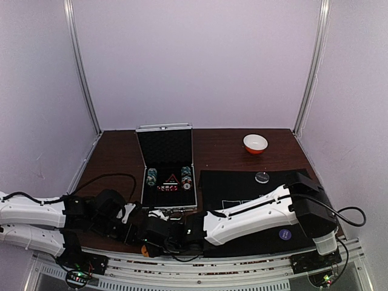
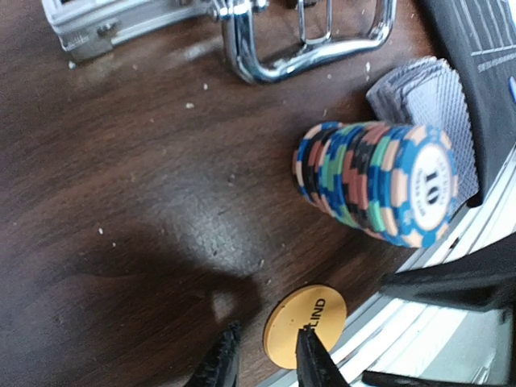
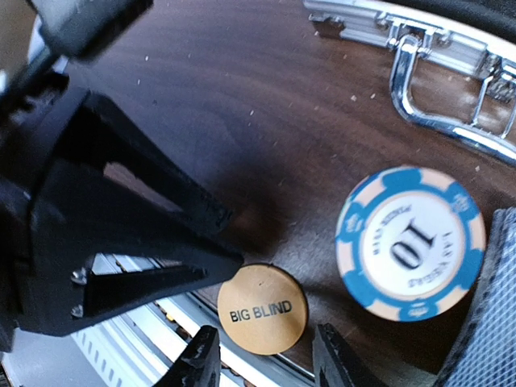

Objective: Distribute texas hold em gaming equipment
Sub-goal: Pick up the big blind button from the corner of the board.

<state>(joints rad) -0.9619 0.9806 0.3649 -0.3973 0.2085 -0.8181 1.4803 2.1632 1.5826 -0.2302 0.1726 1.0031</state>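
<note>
An orange disc (image 3: 262, 309) printed BIG BLIND lies flat at the table's near edge, partly over the rail, and also shows as the disc (image 2: 305, 322) and the disc (image 1: 144, 249). My right gripper (image 3: 266, 359) is open, with one finger on either side of the disc and neither gripping it. My left gripper (image 2: 264, 363) has its jaws a narrow gap apart with part of the disc between them. One of its fingertips (image 2: 313, 355) rests over the disc. A stack of striped poker chips (image 2: 375, 181) topped by a blue 10 stands just beyond. Grey-blue-backed cards (image 2: 427, 97) lie behind it.
The open silver case (image 1: 167, 170) sits mid-table, its chrome handle (image 2: 306, 40) close to the chips. A black mat (image 1: 242, 182) lies to the right, with a dark disc (image 1: 262, 177) and a purple-blue disc (image 1: 284, 234). A white-and-orange bowl (image 1: 255, 143) stands far back.
</note>
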